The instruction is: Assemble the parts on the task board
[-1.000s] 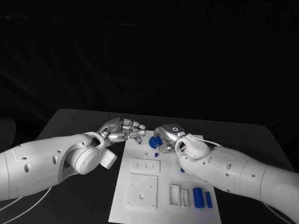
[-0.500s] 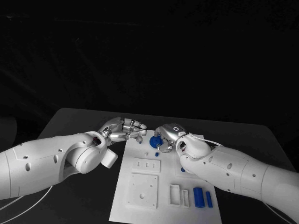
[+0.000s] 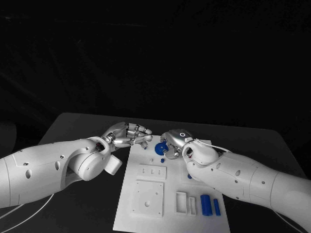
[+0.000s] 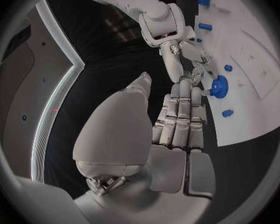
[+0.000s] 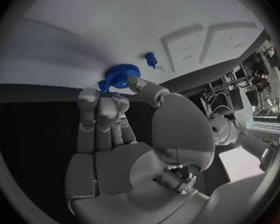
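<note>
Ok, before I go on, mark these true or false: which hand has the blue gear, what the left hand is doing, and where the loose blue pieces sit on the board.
1. The right hand holds the blue gear. True.
2. The left hand grips a blue part. False: its fingers are curled on nothing.
3. Two long blue parts lie near the near right corner of the task board. True.
4. The gear lies flat in a board recess. False: it is pinched at the board's far edge.

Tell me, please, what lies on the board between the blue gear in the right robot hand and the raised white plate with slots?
A small blue peg on the task board, seen in the head view.
</note>
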